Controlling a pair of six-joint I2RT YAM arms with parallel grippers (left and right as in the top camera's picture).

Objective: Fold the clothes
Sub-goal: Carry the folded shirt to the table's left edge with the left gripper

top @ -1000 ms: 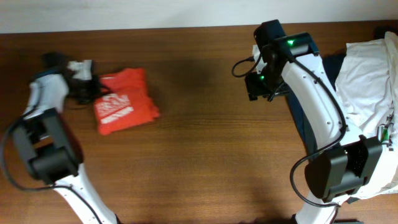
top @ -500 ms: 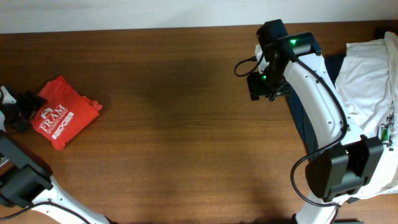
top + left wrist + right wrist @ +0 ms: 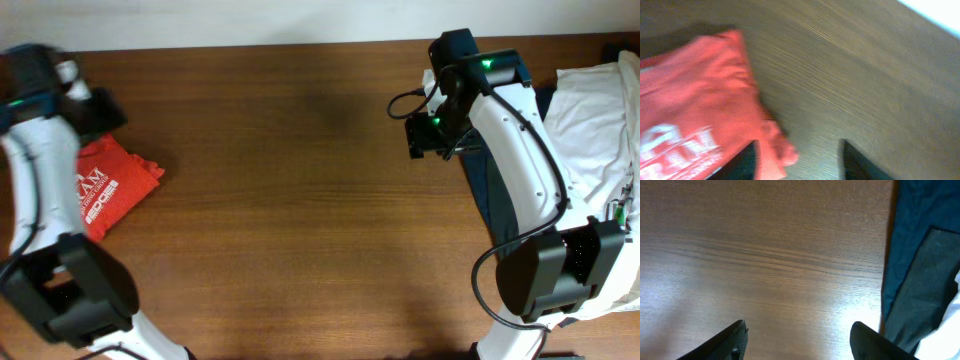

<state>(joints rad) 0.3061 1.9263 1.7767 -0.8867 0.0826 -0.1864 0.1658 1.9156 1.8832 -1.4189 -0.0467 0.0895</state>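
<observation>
The orange-red T-shirt [image 3: 108, 188] lies folded into a small bundle with white lettering at the table's far left. In the left wrist view it [image 3: 695, 105] fills the left side, blurred. My left gripper [image 3: 100, 117] is open just behind the bundle. The shirt lies on the table, well below its empty fingers [image 3: 800, 165]. My right gripper [image 3: 424, 137] is open and empty over bare wood at the back right, and its wrist view [image 3: 799, 340] shows only table between the fingers.
A white garment [image 3: 600, 110] is heaped at the right edge on a dark navy garment [image 3: 547, 100]. The navy garment [image 3: 920, 225] also fills the right side of the right wrist view. The wooden table [image 3: 300, 200] is bare between the arms.
The shirt was slid from centre-left to the far left edge and has stayed there since. The left arm has swung up and back, its gripper now behind the shirt. The right arm shifted slightly right.
</observation>
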